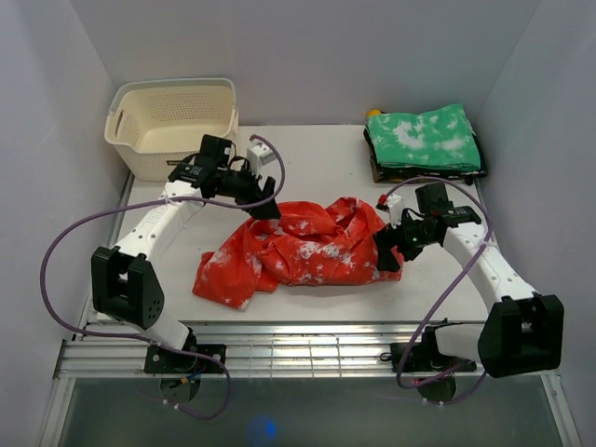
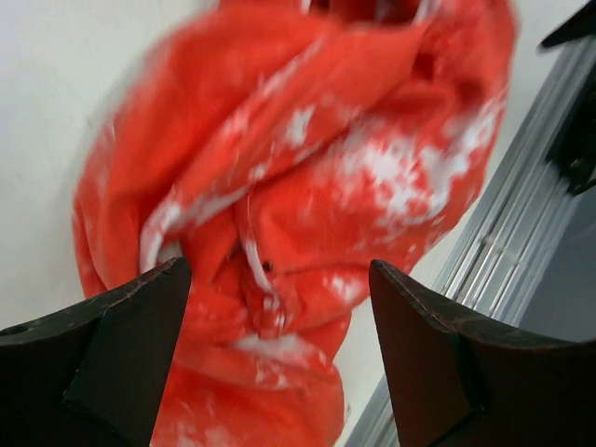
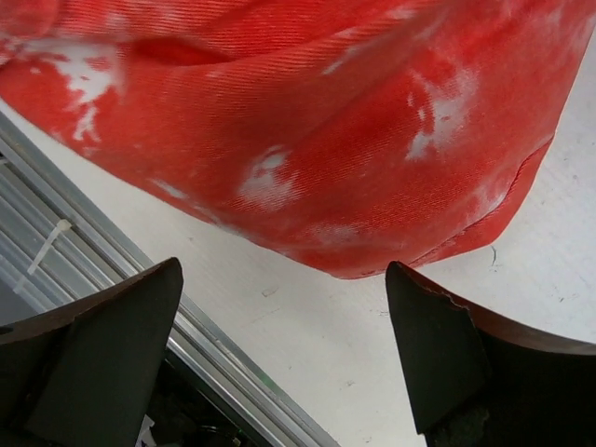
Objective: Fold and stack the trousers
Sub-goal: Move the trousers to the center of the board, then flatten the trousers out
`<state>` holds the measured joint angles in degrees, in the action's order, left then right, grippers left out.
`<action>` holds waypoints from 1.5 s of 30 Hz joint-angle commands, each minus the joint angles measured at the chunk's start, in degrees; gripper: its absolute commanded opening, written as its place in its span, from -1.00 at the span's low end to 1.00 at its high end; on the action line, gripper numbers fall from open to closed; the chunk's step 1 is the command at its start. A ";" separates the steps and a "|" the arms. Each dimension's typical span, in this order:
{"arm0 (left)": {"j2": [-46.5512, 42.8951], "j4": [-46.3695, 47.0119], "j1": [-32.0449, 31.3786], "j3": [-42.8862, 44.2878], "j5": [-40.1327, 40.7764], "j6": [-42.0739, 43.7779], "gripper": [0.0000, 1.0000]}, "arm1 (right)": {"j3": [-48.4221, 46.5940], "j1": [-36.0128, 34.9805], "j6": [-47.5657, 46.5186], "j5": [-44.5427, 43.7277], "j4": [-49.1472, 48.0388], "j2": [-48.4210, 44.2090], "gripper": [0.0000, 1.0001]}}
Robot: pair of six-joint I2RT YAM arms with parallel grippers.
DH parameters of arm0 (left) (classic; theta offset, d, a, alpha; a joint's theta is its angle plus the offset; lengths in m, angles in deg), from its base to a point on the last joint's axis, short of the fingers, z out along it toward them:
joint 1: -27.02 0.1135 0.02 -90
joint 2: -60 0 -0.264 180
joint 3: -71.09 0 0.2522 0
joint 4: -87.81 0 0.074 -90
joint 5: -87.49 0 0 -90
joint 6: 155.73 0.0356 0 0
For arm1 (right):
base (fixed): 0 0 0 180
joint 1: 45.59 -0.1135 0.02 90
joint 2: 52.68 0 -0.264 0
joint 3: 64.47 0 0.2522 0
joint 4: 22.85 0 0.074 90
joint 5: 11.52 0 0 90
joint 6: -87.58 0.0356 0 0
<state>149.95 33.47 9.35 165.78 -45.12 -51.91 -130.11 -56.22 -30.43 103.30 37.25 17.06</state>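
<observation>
1. Survey. The table [image 1: 317, 177] carries three items. The trousers [image 1: 298, 251] lie at its middle in a crumpled heap. One loose end trails toward the near left, and the bulk is bunched toward the right. A basket [image 1: 168, 89] stands in the far left corner. A folded green cloth [image 1: 424, 140] lies in the far right corner, well apart from the trousers.

2. Tool state. The left gripper [image 1: 266, 205] hangs over the far left edge of the heap. Its jaws are spread wide and hold nothing. Its wrist view is blurred but shows cloth below the fingers and none pinched between them. The right gripper [image 1: 386, 257] sits low at the right end of the heap. Its jaws are also wide and empty. Its wrist view shows the rounded edge of the cloth just ahead of the fingers, with bare table under them.

3. Step in hand. Treat the task as barely begun. No fold is visible and the legs cannot be told apart. The work at present is to open the heap out flat.

4. Next move.
   - Find a true edge, waistband or hem, before you close on anything. A pinch on a mid-heap wrinkle will only drag the bundle.
   - Lower each gripper until one finger slides under a single layer.
   - Draw the two holds apart to lay the legs straight.
   - Expect the finished fold to go on the green cloth, which is probably the stack.
</observation>
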 commanded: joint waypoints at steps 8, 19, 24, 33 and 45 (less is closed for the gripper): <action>2.85 -5.39 0.97 -12.10 20.87 10.61 0.75 | -0.42 -0.35 5.77 -17.34 -1.34 13.29 0.89; 0.67 -5.47 4.04 -16.07 26.35 14.99 -0.28 | -5.68 1.57 -1.14 -24.55 -3.63 20.36 -0.84; -7.67 -10.48 5.72 -14.56 24.24 27.62 -0.79 | -11.30 7.90 -10.91 -31.23 -4.07 15.44 -0.84; -9.99 -11.46 5.54 -13.08 17.83 31.80 -1.00 | -34.82 7.39 -16.30 -26.49 -2.59 20.34 -0.81; 1.18 -8.56 8.87 -6.23 17.91 15.11 -1.00 | -23.73 5.98 -11.71 -8.22 15.87 12.99 0.86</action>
<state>149.43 23.39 15.51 155.75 -25.93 -31.06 -159.88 -50.08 -42.23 89.62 45.43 35.09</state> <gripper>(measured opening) 0.020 0.938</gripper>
